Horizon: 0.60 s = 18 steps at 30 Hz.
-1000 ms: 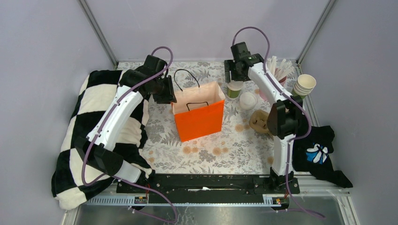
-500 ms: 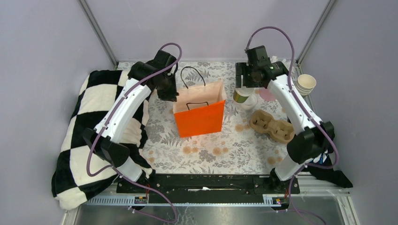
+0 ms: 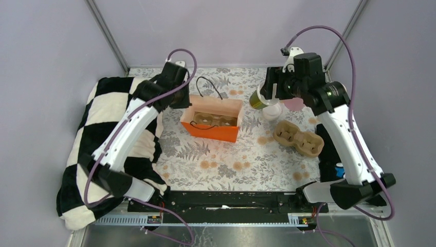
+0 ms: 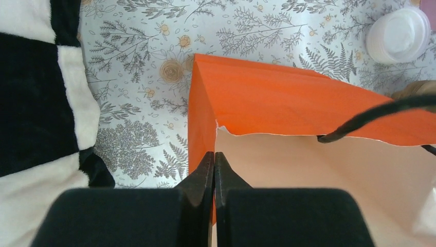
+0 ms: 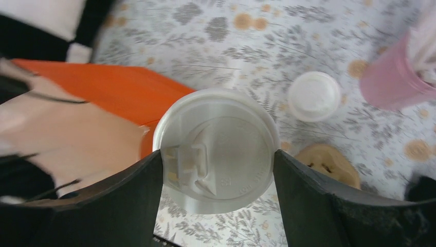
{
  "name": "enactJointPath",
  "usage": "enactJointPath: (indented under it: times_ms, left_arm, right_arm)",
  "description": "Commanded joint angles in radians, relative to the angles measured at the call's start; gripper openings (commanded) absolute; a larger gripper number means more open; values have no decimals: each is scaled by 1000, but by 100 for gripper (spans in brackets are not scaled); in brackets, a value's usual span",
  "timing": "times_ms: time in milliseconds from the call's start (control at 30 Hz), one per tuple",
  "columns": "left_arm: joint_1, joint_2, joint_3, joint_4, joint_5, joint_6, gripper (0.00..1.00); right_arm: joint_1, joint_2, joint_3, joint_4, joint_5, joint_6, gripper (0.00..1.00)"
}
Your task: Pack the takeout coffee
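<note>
Newly tilted bag (image 3: 211, 132), left hand (image 4: 214, 170) pinching rim; right hand (image 5: 218, 154) gripping coffee (image 3: 258, 99).

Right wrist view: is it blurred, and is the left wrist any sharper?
Right wrist: takeout coffee lid fairly sharp, orange bag at left smeared, table print soft. Left wrist: bag rim and print crisp; left end effector near body soft.

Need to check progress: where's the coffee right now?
Top view, right rear: the coffee is held in the right gripper, between the bag on its left and a white lid close on its right.
</note>
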Motion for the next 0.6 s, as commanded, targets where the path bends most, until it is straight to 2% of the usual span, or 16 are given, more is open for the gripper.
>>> enactJointPath:
  times_ms: [0,133,233,400,567]
  left_arm:
    - [-6,-142,-147,229,9,59,0]
    - [-6,-177,-219,244,-25,72,0]
    - [-6,-197,-235,239,-38,77,0]
    - [-6,-215,-259,243,-18,69,0]
    - [-5,-220,-268,250,0,62,0]
  right_arm:
    - [110,-102,-11,58,-119,-65,78]
    - [243,-123,56,37,-101,-131,78]
    - [294,-109,134,-25,-139,-170,77]
    - [383,-124,142,-24,-132,-190,77]
    - [438,-98,178,-22,-219,-190,76]
